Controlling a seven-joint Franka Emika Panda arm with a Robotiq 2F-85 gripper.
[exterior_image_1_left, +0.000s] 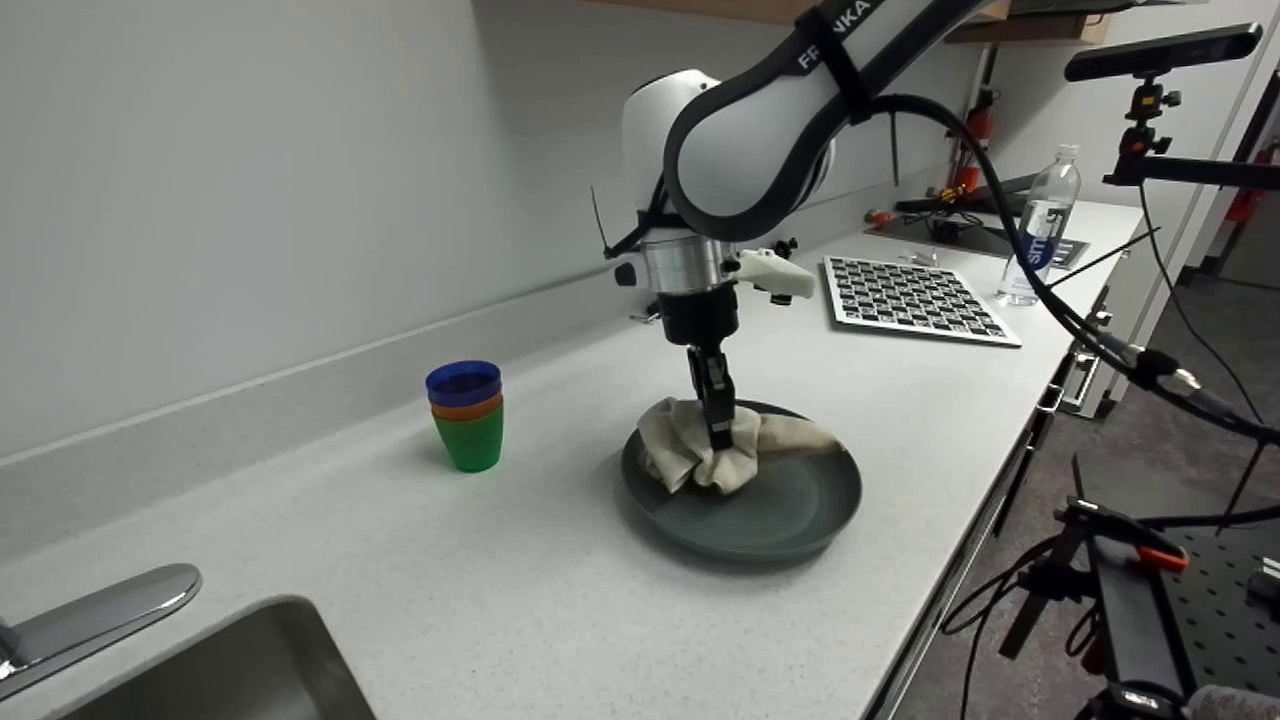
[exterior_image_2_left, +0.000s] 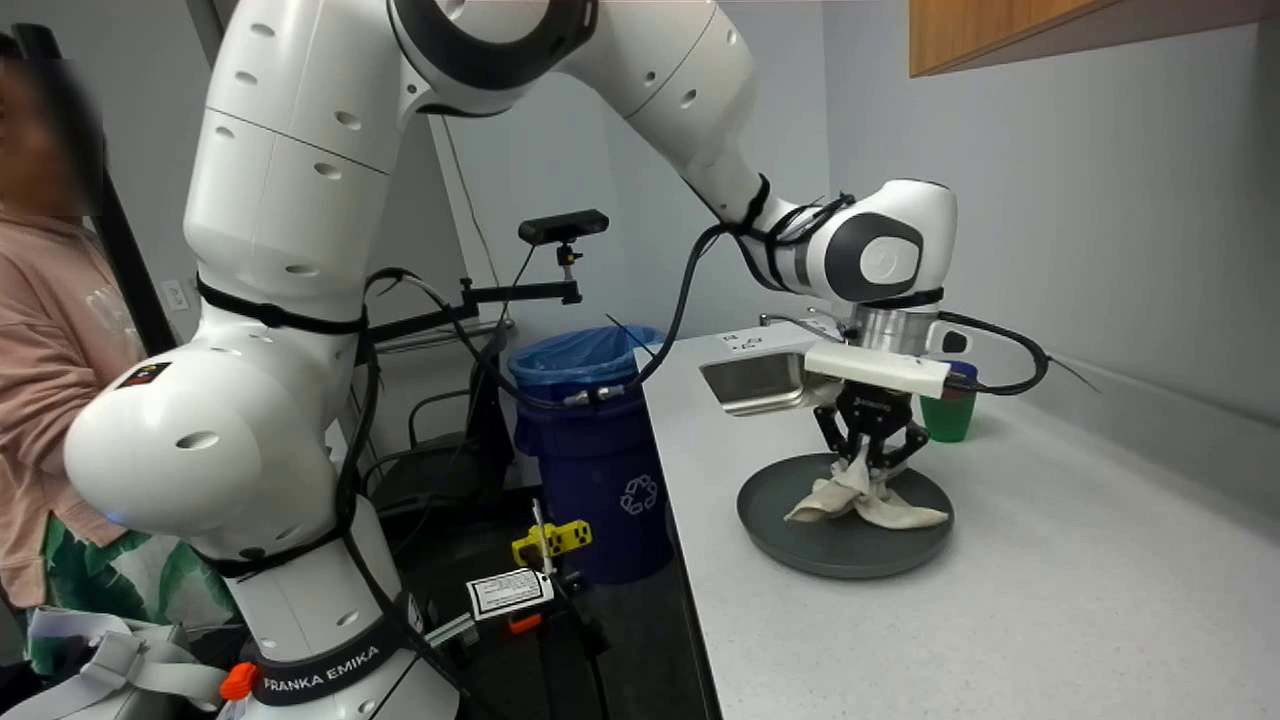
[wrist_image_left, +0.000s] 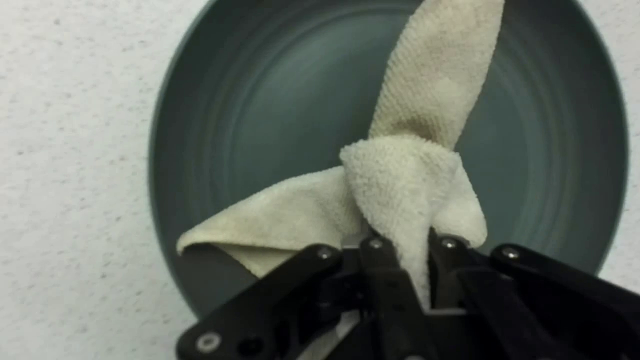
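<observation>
We see the gripper pinching the cloth on the plate, and we judge that pressing hard while moving sideways could drag the plate across the table.

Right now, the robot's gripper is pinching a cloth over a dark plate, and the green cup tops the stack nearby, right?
Not quite: the blue cup tops the stack, as an exterior view shows; the green cup is at the bottom. The rest stands: the gripper is pinching a cloth over a dark plate.
</observation>
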